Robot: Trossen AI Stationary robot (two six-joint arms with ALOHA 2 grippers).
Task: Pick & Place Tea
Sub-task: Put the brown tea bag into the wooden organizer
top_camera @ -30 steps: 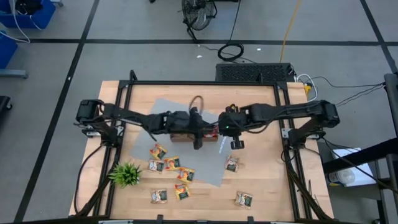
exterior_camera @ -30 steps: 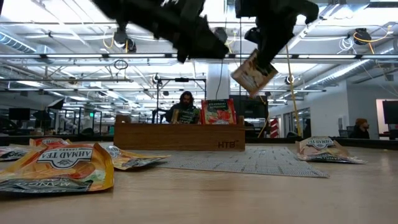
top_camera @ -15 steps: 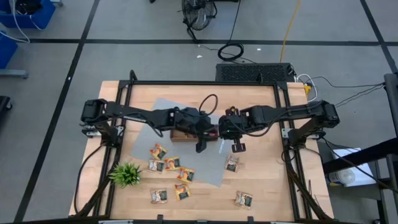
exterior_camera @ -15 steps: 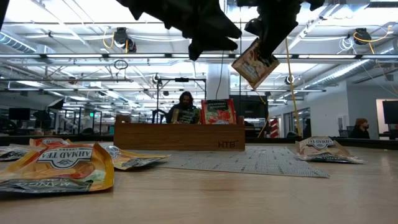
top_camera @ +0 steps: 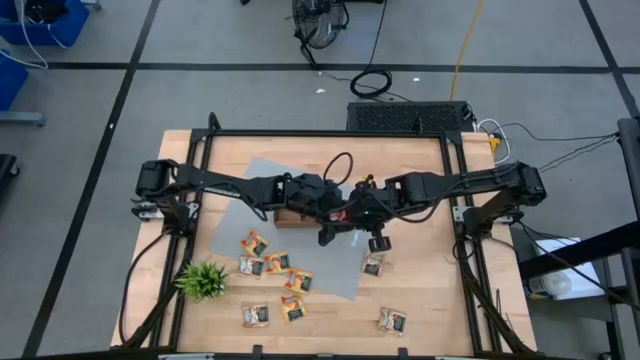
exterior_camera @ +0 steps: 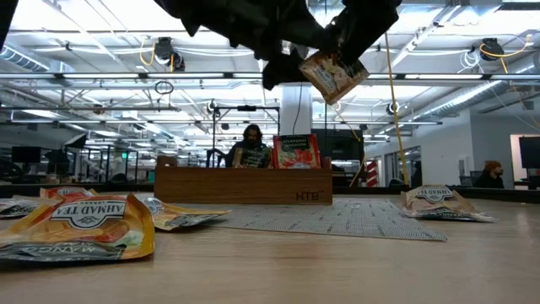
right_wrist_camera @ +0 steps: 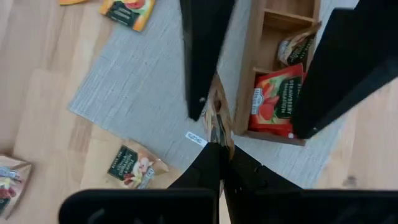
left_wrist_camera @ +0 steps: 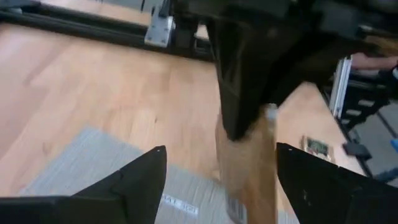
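1. Near the front left corner of the tabletop (top_camera: pixel 420 300): small green spiky plant (top_camera: pixel 202 279).
2. Between plant and table middle: loose cluster of tea sachets (top_camera: pixel 272 265), lying flat, some on the front edge of the grey mat (top_camera: pixel 250 180), some on bare wood.
3. Mid-table, on the mat: wooden tray (exterior_camera: pixel 243 186), compartments open upward. Red sachet (right_wrist_camera: pixel 270 102) stands upright in one compartment, a pale one in the compartment beside it.
4. Left gripper (top_camera: pixel 325 235) reaches in from the left edge, raised over the tray's front side; fingers (left_wrist_camera: pixel 140 180) spread wide, a pale sachet between them, not gripped. Its tips flank the hanging sachet without touching it.
5. Right gripper (right_wrist_camera: pixel 217 152) comes in from the right edge, also raised above the mat just beside the tray; fingers pinched together on one pale sachet (exterior_camera: pixel 333 74), which hangs tilted in the air.
6. Toward the front right corner: two more sachets (top_camera: pixel 374 264), well apart, flat on bare wood.
7. Beyond the far edge, low view: a seated person (exterior_camera: pixel 251 143) behind the tray.
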